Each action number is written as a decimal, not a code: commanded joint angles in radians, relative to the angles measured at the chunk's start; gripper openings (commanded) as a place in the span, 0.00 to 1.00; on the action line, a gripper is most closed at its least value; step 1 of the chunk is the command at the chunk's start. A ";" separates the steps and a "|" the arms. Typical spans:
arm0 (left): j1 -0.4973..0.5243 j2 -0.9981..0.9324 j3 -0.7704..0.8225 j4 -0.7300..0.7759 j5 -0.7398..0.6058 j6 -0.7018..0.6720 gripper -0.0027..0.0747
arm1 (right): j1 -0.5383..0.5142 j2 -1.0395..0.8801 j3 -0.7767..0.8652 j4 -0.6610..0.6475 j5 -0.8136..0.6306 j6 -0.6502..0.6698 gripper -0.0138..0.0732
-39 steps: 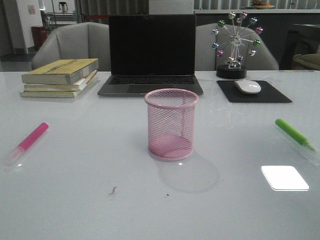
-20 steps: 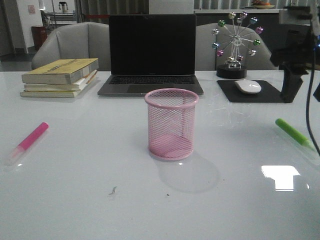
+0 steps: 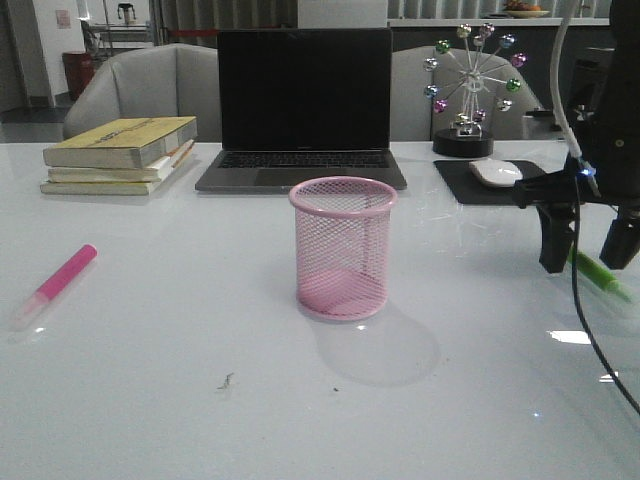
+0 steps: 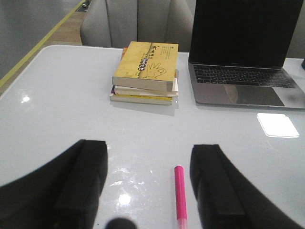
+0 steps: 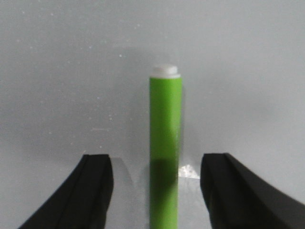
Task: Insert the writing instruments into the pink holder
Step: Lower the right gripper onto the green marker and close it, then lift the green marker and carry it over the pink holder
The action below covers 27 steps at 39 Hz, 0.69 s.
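The pink mesh holder (image 3: 343,248) stands upright and empty at the table's middle. A bright pink marker (image 3: 58,281) lies flat at the left. In the left wrist view that pink marker (image 4: 180,194) lies between the fingers of my open left gripper (image 4: 150,157), nearer one finger; this gripper is out of the front view. The lime green marker (image 3: 601,274) lies flat at the right, partly hidden by my right gripper (image 3: 588,252), which hangs low over it, open. From the right wrist, the green marker (image 5: 165,143) lies between the spread fingers of that gripper (image 5: 156,164), untouched.
A laptop (image 3: 303,110) with a dark screen stands behind the holder. A stack of books (image 3: 122,153) lies at the back left. A white mouse (image 3: 496,173) rests on a black pad (image 3: 512,184) beside a ferris-wheel ornament (image 3: 468,85) at the back right.
My right arm has come into view from the upper right and dropped down over the green marker. Both markers and the holder have stayed put.
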State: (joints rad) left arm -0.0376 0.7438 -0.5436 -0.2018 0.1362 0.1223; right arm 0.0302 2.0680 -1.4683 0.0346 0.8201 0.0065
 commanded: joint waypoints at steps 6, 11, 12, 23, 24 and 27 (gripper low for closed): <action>0.001 0.000 -0.035 -0.012 -0.079 -0.011 0.62 | -0.007 -0.033 -0.033 -0.014 -0.007 -0.006 0.72; 0.001 0.000 -0.035 -0.012 -0.079 -0.011 0.62 | -0.007 -0.017 -0.033 -0.014 0.002 -0.006 0.54; 0.001 0.000 -0.035 -0.012 -0.079 -0.011 0.62 | -0.007 -0.015 -0.033 -0.014 0.004 -0.006 0.50; 0.001 0.000 -0.035 -0.012 -0.076 -0.011 0.62 | -0.004 -0.019 -0.033 -0.014 -0.039 -0.006 0.19; 0.001 0.000 -0.035 -0.012 -0.073 -0.011 0.62 | -0.003 -0.028 -0.033 -0.013 -0.051 -0.006 0.19; 0.001 0.000 -0.035 -0.012 -0.069 -0.011 0.62 | 0.006 -0.062 -0.033 -0.012 -0.077 -0.006 0.19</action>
State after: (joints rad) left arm -0.0376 0.7438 -0.5436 -0.2018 0.1362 0.1223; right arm 0.0323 2.0841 -1.4860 0.0309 0.7872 0.0065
